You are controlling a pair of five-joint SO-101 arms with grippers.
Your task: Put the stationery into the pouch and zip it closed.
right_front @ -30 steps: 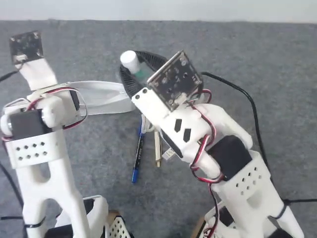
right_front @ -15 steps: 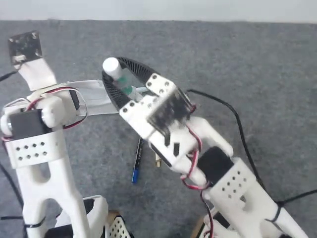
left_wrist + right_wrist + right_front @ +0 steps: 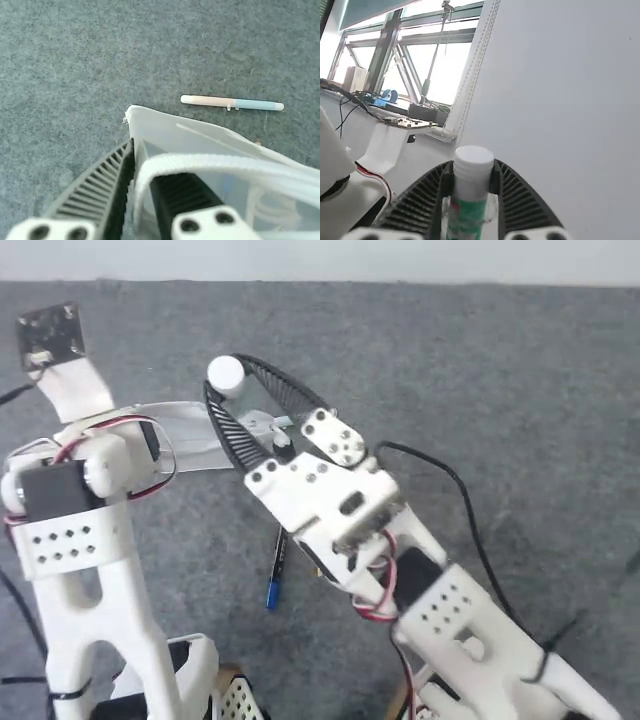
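- High view: we see the right gripper (image 3: 230, 380) clamped on the glue stick (image 3: 224, 371), upper left of centre, next to the pouch (image 3: 188, 432) (the left gripper (image 3: 141, 160) pinches its rim).
- We judge that the glue stick, the pen (image 3: 277, 562) at lower centre and zipping remain.

Grey carpet (image 3: 560, 390) underfoot; white wall (image 3: 560, 100); bright windows (image 3: 420, 65).

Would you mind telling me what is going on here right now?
Two arms are packing stationery into a pouch. The left gripper holds the pouch by its edge, while the right gripper carries a glue stick close to it. A blue pen lies on the grey carpet, and a two-tone pen lies beyond the pouch; neither is packed yet.
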